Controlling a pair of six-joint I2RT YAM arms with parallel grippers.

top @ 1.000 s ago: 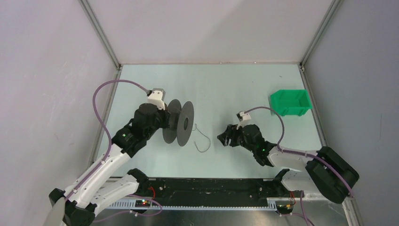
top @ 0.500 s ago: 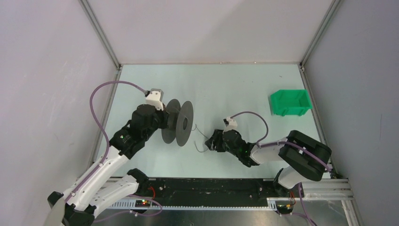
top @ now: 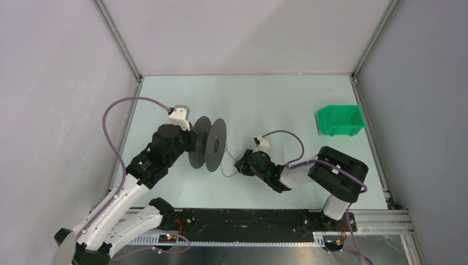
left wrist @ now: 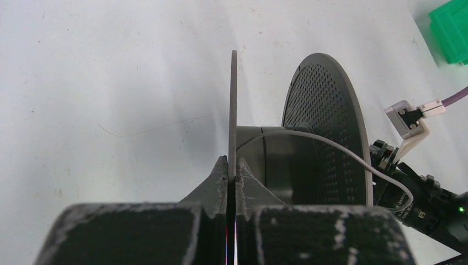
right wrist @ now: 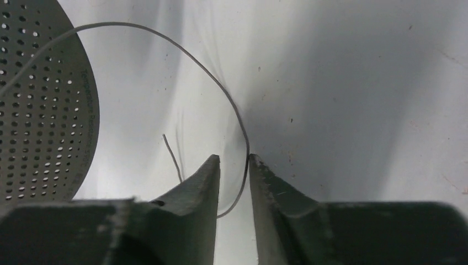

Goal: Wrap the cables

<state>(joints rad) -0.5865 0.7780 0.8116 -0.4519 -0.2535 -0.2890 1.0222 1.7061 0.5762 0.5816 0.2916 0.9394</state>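
Observation:
The thin dark cable [top: 228, 170] runs from the spool hub, loops over the table and ends in a loose tip. In the right wrist view the cable [right wrist: 221, 91] arcs down and passes between the fingers of my right gripper [right wrist: 233, 159], which is narrowly open, with a gap beside the wire. My right gripper [top: 240, 165] sits low on the table just right of the spool. My left gripper [left wrist: 232, 165] is shut on the near flange of the dark grey spool [left wrist: 233, 99] and holds the spool [top: 209, 144] upright on its edge. The cable [left wrist: 331, 144] leaves the hub.
A green bin [top: 340, 120] stands at the right of the table and shows in the left wrist view [left wrist: 450, 27]. Aluminium frame posts and grey walls border the table. The spool's perforated flange [right wrist: 44, 110] is close on the right gripper's left.
My right arm has moved a little left, from just right of the cable to over it, so its fingers now straddle the wire. The left gripper and spool have barely shifted.

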